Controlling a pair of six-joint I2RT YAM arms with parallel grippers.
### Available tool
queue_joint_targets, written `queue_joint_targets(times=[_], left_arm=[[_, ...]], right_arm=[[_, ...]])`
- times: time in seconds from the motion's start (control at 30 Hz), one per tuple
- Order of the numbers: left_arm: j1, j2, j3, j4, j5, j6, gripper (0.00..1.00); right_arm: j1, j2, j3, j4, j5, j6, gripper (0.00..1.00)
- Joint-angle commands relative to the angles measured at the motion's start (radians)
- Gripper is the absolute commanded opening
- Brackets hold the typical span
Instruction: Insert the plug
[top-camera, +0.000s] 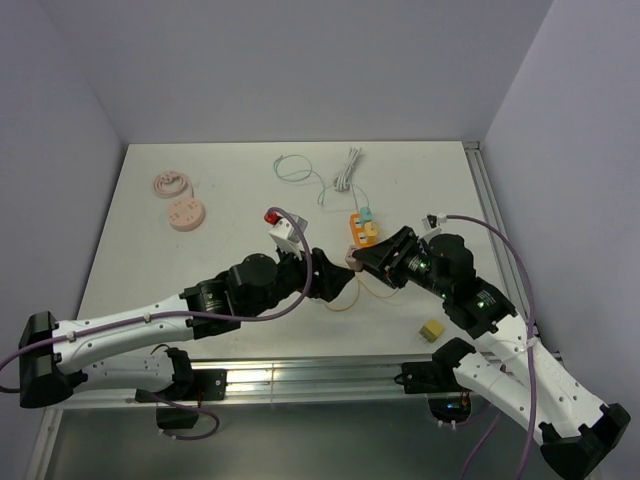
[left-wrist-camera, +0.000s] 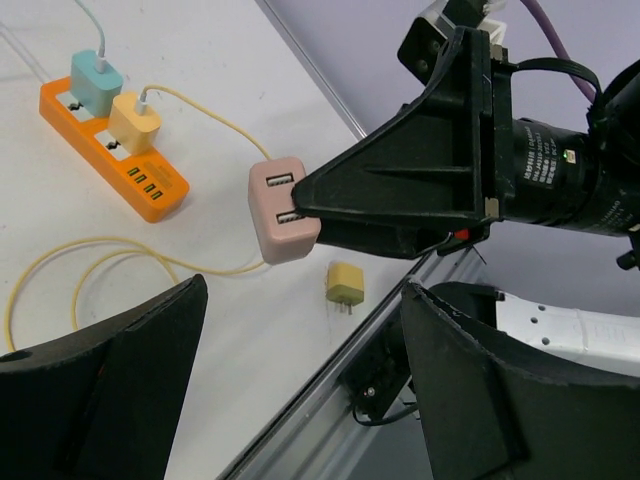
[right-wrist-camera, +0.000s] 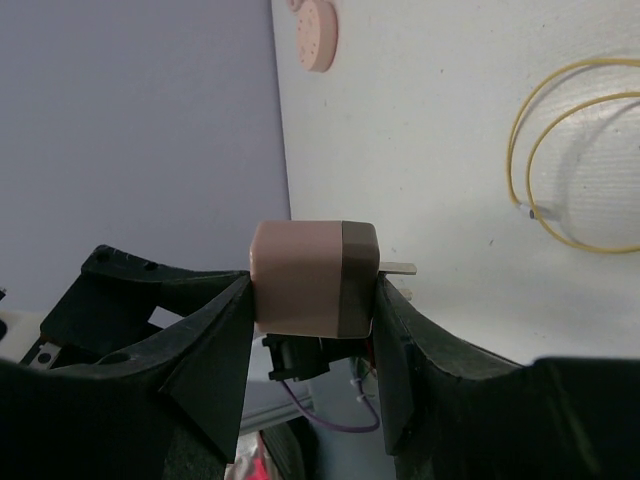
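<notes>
Over the white worktop (top-camera: 230, 240), lilac walls (top-camera: 300, 70) around – orange power strip (left-wrist-camera: 150, 185) held two chargers (left-wrist-camera: 133, 118), right fingers (right-wrist-camera: 200, 340) pinched the pink plug (right-wrist-camera: 310, 278), left fingers (left-wrist-camera: 100, 390) spread.

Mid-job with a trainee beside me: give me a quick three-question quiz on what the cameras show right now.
1. Which gripper is shut on the pink square plastic charger block? A left, B right, C neither.
2. True or false: the orange plastic power strip has no chargers plugged in.
3. Fill in: the small loose yellow plug lies on the white ____.
Key: 1 B, the right gripper; 2 false, a teal charger and a yellow charger sit in it; 3 table.
</notes>
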Motion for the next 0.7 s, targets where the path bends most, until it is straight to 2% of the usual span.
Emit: queue_joint_targets(times=[0.0,0.3,0.67], left_arm=[[-0.021,0.044,0.061,0.074,-0.058,0.049,0.84],[-0.067,0.092,0.086,0.085,-0.147,0.076,0.81],[-0.069,0.124,0.092,0.091,-0.168,0.08,0.67]], right_arm=[[0.016,-0.009,0.02,0.002,0.032,0.069,0.0],[0.059,-0.029,0.028,0.008,0.04,0.11,0.0],[0.115,-0.041,0.037,0.0,0.066,0.13,0.0]])
